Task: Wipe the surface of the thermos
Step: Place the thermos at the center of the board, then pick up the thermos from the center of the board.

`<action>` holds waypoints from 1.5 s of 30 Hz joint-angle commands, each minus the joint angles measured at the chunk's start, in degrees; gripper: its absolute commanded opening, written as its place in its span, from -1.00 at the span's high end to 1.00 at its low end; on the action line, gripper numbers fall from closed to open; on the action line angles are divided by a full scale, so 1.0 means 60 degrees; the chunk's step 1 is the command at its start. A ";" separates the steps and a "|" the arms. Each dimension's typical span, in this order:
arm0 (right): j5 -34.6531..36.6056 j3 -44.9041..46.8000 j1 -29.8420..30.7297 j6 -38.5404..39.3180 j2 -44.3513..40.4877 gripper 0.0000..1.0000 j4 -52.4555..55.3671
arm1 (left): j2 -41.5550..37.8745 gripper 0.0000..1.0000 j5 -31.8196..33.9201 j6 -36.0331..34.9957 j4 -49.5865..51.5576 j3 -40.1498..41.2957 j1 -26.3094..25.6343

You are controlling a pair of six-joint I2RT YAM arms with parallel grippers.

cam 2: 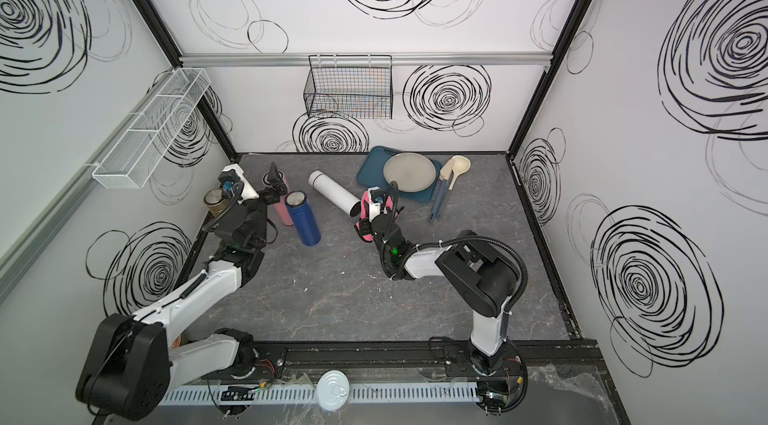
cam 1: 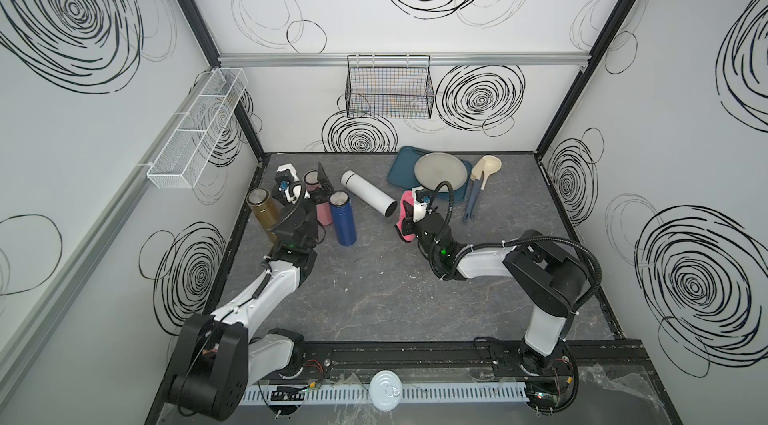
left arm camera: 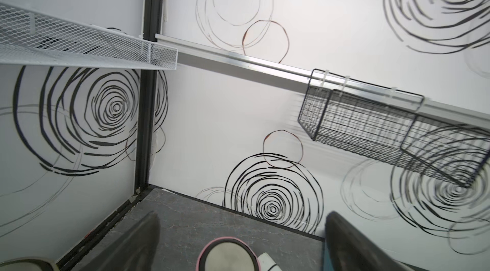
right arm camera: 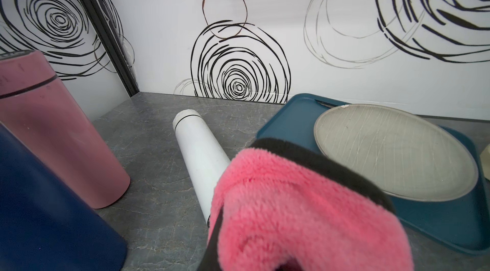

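left claw stands wide open near the bench's back left corner, released, gripping nothing; in the left wrist view its two fingers sit either side of the pink thermos cap, above it and apart from it. right claw is clenched on a pink cloth, which wraps the fingers so that they barely show.

bench is grey and marbled. a teal tray lies at the back edge, right of the middle, with a pale plate on it. just beside the tray's right side lies a cream ladle.

blue thermos stands upright, and the pink one stands just behind it on its left. gold thermos stands upright nearest the left edge, partly behind the left arm.

white thermos lies on its side between the blue one and the tray, cap toward the back edge, base toward the right claw. the cloth hangs at that base end and covers it in the right wrist view; whether it touches, i cannot tell.
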State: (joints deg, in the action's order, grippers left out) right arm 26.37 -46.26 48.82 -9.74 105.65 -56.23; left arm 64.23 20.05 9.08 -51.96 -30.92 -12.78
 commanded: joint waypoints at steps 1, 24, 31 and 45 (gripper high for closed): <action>0.0865 -0.0193 0.0212 -0.0195 0.0478 1.00 -0.0816 | -0.0712 -0.98 -0.1285 -0.0123 -0.0065 0.0768 -0.0454; 0.1999 -0.2620 0.1267 0.1729 0.2672 1.00 0.0066 | -0.1729 -0.98 -0.1627 -0.0184 -0.0220 0.2457 -0.1374; -0.0089 -0.3525 0.1441 0.3802 0.3016 1.00 0.1530 | -0.1753 -0.98 -0.1645 -0.0122 -0.0533 0.2632 -0.1358; -0.0853 -0.4183 0.1214 0.4118 0.3230 1.00 0.2344 | -0.1995 -0.98 -0.1857 0.0021 -0.0407 0.2720 -0.1121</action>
State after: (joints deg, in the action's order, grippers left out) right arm 23.29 -70.65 56.62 13.61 125.19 -42.35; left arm 53.52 9.89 8.62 -51.51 -15.20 -20.08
